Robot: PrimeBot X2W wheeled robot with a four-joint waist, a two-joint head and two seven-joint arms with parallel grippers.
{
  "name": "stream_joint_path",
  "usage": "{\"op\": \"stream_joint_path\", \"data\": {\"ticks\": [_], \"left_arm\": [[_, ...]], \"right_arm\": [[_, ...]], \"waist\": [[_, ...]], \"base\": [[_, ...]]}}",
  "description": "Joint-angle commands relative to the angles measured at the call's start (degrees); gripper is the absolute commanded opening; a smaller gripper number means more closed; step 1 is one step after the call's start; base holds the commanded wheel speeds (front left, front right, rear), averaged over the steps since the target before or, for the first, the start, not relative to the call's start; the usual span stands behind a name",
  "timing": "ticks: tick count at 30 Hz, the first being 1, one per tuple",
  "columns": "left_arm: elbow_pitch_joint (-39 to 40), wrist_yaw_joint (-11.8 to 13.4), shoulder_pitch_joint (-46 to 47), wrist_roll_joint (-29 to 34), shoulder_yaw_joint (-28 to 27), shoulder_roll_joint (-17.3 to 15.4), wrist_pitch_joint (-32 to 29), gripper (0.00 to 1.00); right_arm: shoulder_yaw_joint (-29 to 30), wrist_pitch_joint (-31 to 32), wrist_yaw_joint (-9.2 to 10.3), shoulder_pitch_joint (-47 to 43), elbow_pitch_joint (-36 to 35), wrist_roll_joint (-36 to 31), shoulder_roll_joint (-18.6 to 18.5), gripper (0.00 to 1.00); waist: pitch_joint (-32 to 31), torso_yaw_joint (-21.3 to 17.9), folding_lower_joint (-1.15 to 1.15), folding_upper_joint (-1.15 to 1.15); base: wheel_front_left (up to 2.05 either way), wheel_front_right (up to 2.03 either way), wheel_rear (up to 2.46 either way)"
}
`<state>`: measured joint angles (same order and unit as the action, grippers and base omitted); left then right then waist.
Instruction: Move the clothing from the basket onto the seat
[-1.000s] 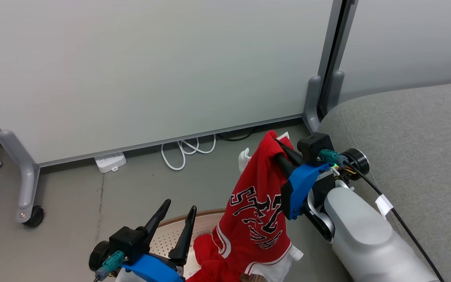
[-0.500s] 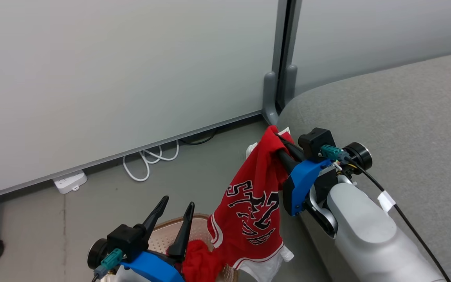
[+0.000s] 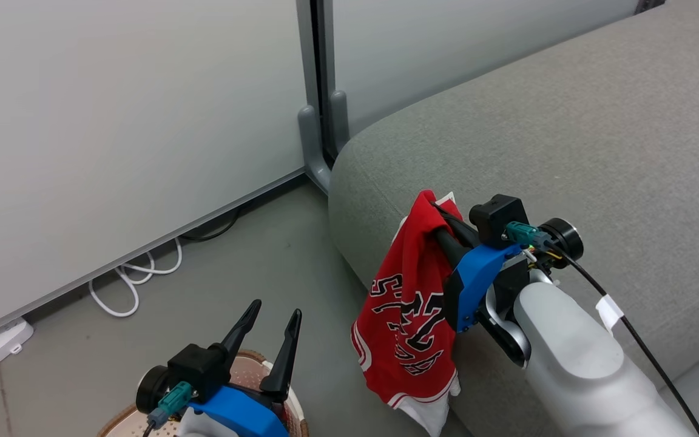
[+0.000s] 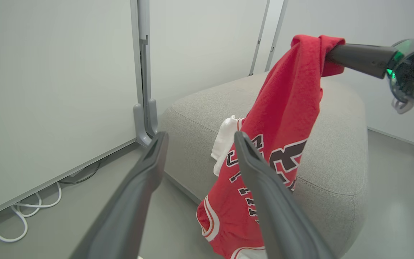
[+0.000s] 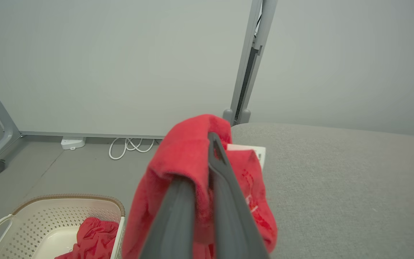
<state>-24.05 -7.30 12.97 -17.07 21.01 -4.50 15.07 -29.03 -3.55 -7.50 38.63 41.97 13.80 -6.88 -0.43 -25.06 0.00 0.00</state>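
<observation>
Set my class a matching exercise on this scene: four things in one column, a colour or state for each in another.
Things:
1. left hand
2. right hand
3. basket
4. seat

States:
A. grey woven fabric
B. shut on the hanging red shirt
C. open, holding nothing
D. cream, with a red garment inside

Pairs: 1-C, 2-B, 3-D, 4-A

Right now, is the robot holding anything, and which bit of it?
The right gripper pinches the red shirt by a bunched top fold. The left gripper is open, empty.
</observation>
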Motion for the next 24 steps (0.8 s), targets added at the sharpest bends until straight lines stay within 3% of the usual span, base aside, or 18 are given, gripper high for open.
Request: {"op": "stream_joint_path", "data": {"ticks": [1, 6, 18, 24], "left_arm": [[-0.1, -0.2, 0.5, -0.1, 0.0, 0.0, 0.2, 1.0], [-0.3, -0.2, 0.6, -0.3, -0.2, -0.2, 0.2, 1.0], [-0.6, -0.2, 1.1, -0.7, 0.7, -0.6, 0.2, 1.0], [0.5, -0.2, 2.4, 0.2, 1.3, -1.3, 0.2, 1.0]], "right_arm": [[0.3, 0.1, 0.02, -0.9, -0.5, 0.1, 0.0, 0.0], [0.5, 0.3, 0.02, -1.3, -1.2, 0.0, -0.5, 0.0], [2.9, 1.1, 0.02, -1.5, -2.5, 0.6, -1.0, 0.0], [8.0, 1.8, 0.02, 3.1, -2.7, 4.2, -2.5, 0.0]], "waist": [[0.5, -2.2, 0.0, 0.0], [0.7, -4.3, 0.0, 0.0], [1.2, -4.7, 0.0, 0.0], [4.2, -3.5, 0.0, 0.0]], "base": [[0.0, 0.0, 0.0], [0.0, 0.0, 0.0], [0.0, 0.0, 0.0], [0.0, 0.0, 0.0]]}}
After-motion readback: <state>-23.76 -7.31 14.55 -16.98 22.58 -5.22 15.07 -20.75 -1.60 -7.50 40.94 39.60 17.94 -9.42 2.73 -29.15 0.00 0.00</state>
